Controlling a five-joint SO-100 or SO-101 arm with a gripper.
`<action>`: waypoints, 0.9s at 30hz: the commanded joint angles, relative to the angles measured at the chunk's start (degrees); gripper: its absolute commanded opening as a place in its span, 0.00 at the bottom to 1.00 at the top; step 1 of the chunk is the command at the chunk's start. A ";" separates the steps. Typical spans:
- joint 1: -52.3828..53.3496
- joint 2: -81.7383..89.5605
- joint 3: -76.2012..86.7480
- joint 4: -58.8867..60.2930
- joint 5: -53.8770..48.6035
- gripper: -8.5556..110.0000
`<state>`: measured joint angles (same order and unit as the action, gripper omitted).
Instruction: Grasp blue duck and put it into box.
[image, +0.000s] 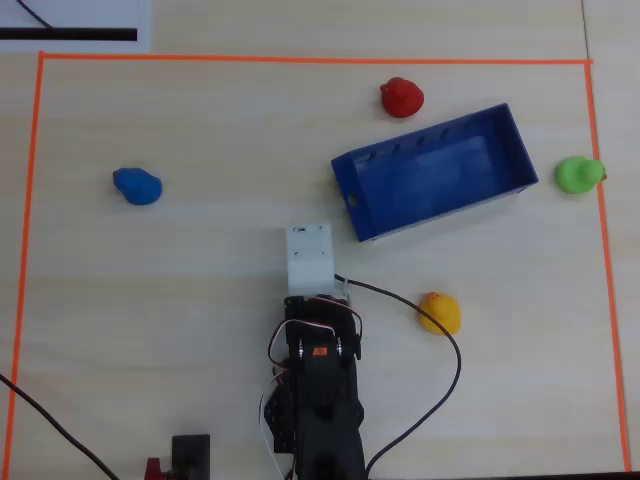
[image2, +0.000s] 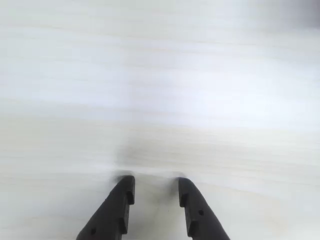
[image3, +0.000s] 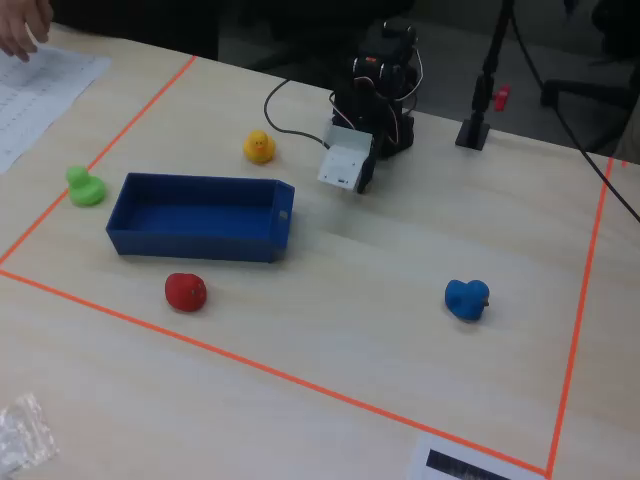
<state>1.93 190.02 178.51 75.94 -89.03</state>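
Observation:
The blue duck (image: 137, 186) sits alone on the pale wooden table at the left of the overhead view and at the right of the fixed view (image3: 466, 299). The dark-blue box (image: 440, 175) lies empty right of centre, its end with the small hole facing the arm; in the fixed view it lies at the left (image3: 195, 243). My gripper (image2: 156, 184) points down at bare table, its jaws a little apart with nothing between them. In the overhead view it is hidden under the white wrist block (image: 308, 255), well right of the duck. The duck and box are out of the wrist view.
A red duck (image: 401, 97) sits just beyond the box, a green duck (image: 578, 175) at its right end on the orange tape border (image: 300, 58), and a yellow duck (image: 439, 312) right of the arm. A black cable (image: 455, 350) loops past the yellow duck.

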 joint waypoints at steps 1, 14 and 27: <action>-0.44 -0.35 -0.26 1.05 -0.53 0.10; -0.35 -0.35 -0.26 1.05 -0.53 0.10; 0.09 -0.35 -0.26 1.05 -0.53 0.11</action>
<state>1.93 190.02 178.51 75.94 -89.03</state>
